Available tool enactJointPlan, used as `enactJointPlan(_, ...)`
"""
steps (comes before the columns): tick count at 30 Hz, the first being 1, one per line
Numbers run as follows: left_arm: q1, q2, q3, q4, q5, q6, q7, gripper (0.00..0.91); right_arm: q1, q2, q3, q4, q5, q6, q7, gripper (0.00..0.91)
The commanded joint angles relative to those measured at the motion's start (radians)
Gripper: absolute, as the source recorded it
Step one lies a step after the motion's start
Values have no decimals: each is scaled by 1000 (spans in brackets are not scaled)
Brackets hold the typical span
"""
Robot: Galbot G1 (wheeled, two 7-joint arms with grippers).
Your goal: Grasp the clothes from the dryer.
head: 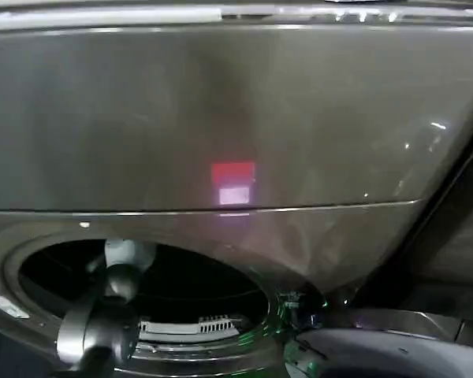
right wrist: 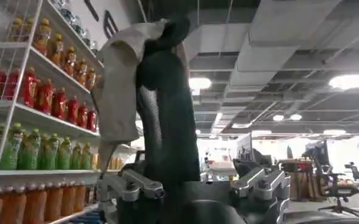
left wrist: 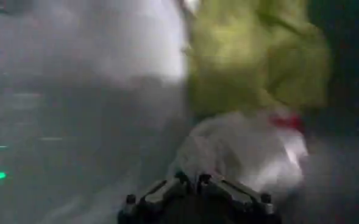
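- From the head camera I face the dryer (head: 221,118), a large dark grey-bronze front panel with a small red light (head: 232,172) glowing over a pale label (head: 234,194).
- Its round drum mouth (head: 150,295) sits low and to my left, dark inside.
- My left arm (head: 110,315) reaches into that mouth, its grey and white links leading down through the opening.
- In the left wrist camera, the left gripper (left wrist: 197,182) is deep in the drum, its fingertips drawn close together and pressed into the white cloth (left wrist: 246,149); I cannot tell whether the jaws have truly caught the fabric.
- The white cloth lies crumpled on the drum floor right at the fingertips, with a small red mark (left wrist: 286,122) on its far edge.
- The yellow-green cloth (left wrist: 252,55) lies just beyond it, touching or overlapping the white piece.
- In the right wrist camera, the right gripper (right wrist: 197,185) is outside the machine, its jaws spread apart and holding nothing.
- Beyond it stands a dark chair back (right wrist: 164,115) draped with a beige cloth (right wrist: 121,85), beside shelves of drink bottles (right wrist: 39,103).
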Motion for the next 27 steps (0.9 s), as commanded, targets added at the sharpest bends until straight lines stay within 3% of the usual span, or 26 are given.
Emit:
enactJointPlan(1,73,-32,8,-219,-621,319,-436,0,1,1,-10,24,9,5,-9,907)
enactJointPlan(9,132,-70,-4,-354,-933,402,-512,0,2,-4,-6,9,1,29,-8,907)
enactJointPlan(27,154,-85,-14,-362,-968,407,-531,0,4,2,-8,11,5,32,-15,907)
